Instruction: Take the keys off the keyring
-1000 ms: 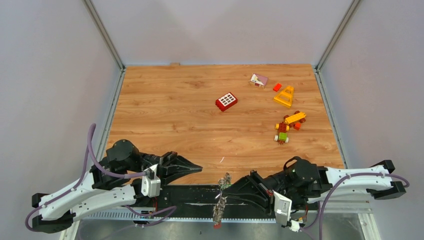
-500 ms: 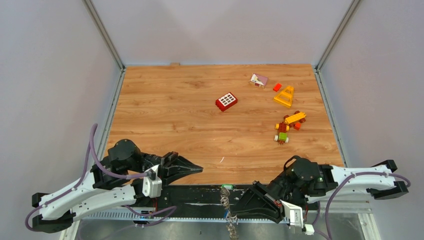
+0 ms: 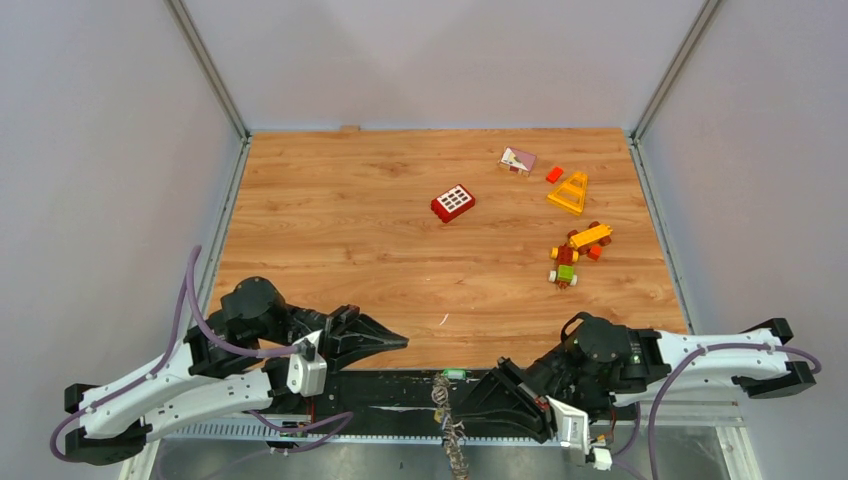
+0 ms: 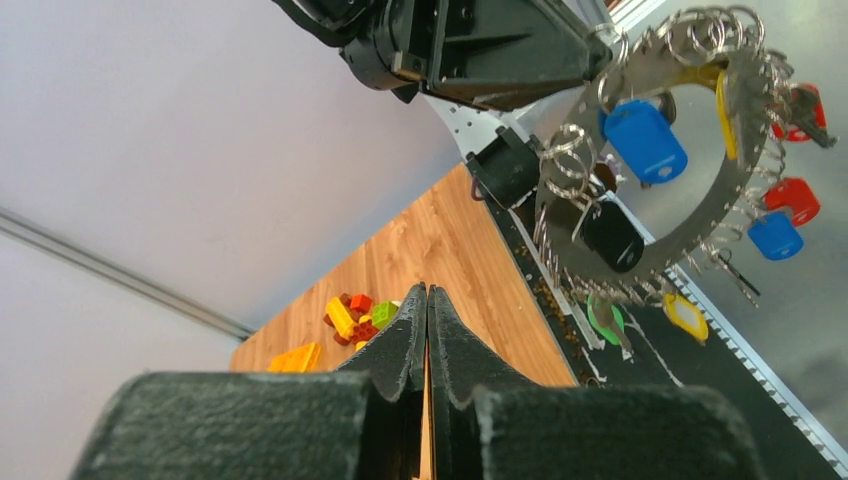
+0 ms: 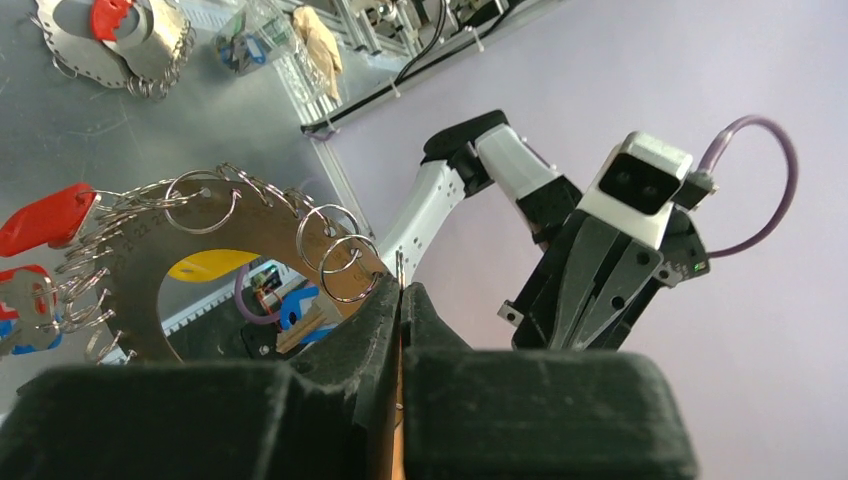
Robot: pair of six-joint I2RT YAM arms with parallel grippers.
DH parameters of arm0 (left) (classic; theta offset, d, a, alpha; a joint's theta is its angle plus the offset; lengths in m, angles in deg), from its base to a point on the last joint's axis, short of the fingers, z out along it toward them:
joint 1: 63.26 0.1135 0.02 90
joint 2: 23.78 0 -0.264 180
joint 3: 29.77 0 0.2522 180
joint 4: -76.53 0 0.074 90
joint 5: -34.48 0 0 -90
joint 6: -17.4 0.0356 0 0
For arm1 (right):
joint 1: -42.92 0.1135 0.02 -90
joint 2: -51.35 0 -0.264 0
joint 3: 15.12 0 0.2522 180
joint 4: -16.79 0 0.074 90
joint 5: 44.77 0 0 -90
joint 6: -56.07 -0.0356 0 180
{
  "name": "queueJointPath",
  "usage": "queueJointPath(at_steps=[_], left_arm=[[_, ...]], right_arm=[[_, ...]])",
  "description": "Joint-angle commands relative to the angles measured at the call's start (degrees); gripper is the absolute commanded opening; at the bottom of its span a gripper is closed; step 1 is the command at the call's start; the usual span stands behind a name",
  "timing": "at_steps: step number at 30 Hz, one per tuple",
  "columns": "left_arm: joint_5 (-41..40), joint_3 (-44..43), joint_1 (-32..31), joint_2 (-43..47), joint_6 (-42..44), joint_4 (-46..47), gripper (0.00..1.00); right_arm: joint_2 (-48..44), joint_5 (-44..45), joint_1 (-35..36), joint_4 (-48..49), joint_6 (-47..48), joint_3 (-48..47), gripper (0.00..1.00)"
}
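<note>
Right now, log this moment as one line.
right tool: shut on large grey metal keyring | left tool: shut, empty | small silver, colour-headed keys: on ring

1. Bright, even light falls from overhead; the bricks (image 3: pixel 570 250) on my table (image 3: pixel 330 220) cast small, soft shadows.
2. The keyring (image 4: pixel 720 215) glints, sharp, before my left wrist.
3. The steel surface (image 5: pixel 150 130) behind my right wrist has a dull sheen.

the keyring (image 5: pixel 255 215), flat grey and toothed, stands on edge, keys (image 4: pixel 645 140) (red, blue, yellow heads) fringing it.
</note>
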Motion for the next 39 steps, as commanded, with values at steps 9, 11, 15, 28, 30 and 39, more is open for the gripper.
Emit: queueJointPath(at_steps=[9, 11, 15, 28, 30, 39], left_arm=[[-6.4, 2.1, -0.2, 0.8, -10.8, 5.4, 0.1], [-9.4, 3.0, -0.1, 1.5, -14.0, 7.2, 0.12], [-15.2, 4.3, -0.1, 3.3, -20.0, 9.1, 0.19], [-10.4, 13.7, -0.2, 4.9, -39.8, 24.6, 0.36], [-10.8, 15.6, -0.1, 4.3, -43.1, 27.3, 0.46], [-10.2, 21.1, -0.2, 2.3, -50.2, 38.3, 0.61]], right_arm=[[0.1, 7.7, -0.1, 5.0, -4.6, -2.8, 0.0], [-0.2, 8.2, -0.1, 5.2, -5.7, -2.8, 0.0], [-1.0, 9.6, 0.0, 5.1, -7.1, -2.9, 0.0], [-3.9, 12.5, -0.1, 6.1, -6.8, -1.2, 0.0], [-4.0, 12.2, -0.1, 6.1, -6.5, -1.1, 0.0], [-3.9, 11.1, -0.1, 5.1, -5.5, -1.0, 0.0]])
